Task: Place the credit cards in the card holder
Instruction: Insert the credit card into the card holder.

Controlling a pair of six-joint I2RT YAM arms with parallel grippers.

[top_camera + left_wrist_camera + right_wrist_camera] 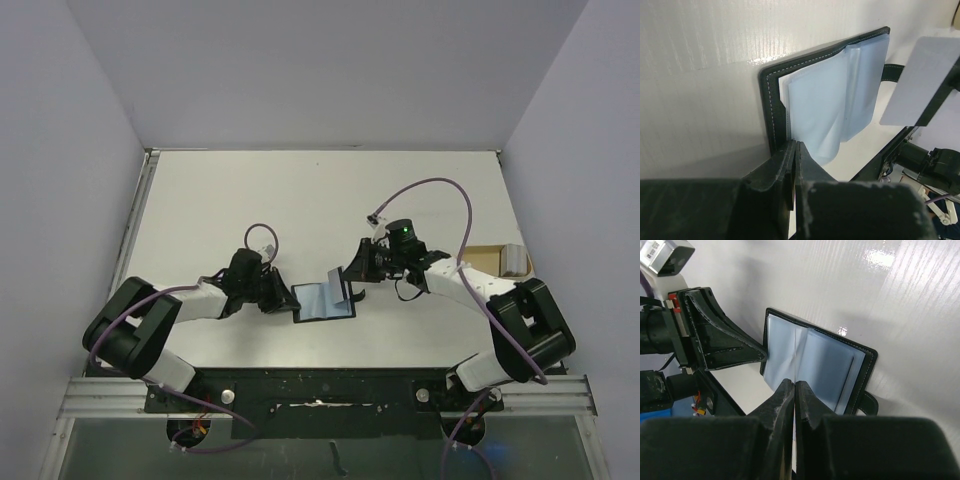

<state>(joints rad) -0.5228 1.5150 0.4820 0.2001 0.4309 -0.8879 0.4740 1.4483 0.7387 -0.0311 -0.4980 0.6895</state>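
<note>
left hand (290, 297): closed, pinching the left edge of the card holder (322, 305)
right hand (353, 281): closed on one credit card (338, 285), gripped at its edge
card holder: lies open and flat on the surface (300, 190), centre front, between the two arms; black rim, pale blue sleeves face up
credit card: off the surface, tilted up over the holder's right half, lower edge near the sleeves; contact cannot be told
top view only: tan tray (484, 252) far right by the right arm, grey cards (513, 260) inside it, count unclear; well apart from the holder
left wrist view only: left hand's fingertips (790, 155) meet on the holder's near stitched edge, where the blue sleeve starts; sleeves bulge and lift off the cover; snap tab sticks out on the far side; the card shows as a pale flat face at right with a dark stripe across it
right wrist view only: card seen edge-on as a thin pale line between the shut fingers; holder beyond the fingertips, both sleeve pages spread; left hand comes in from the left, its tip on the holder's edge
holder vs hands: touching the left hand, just beneath the right hand
card vs holder: above it, not in a sleeve
</note>
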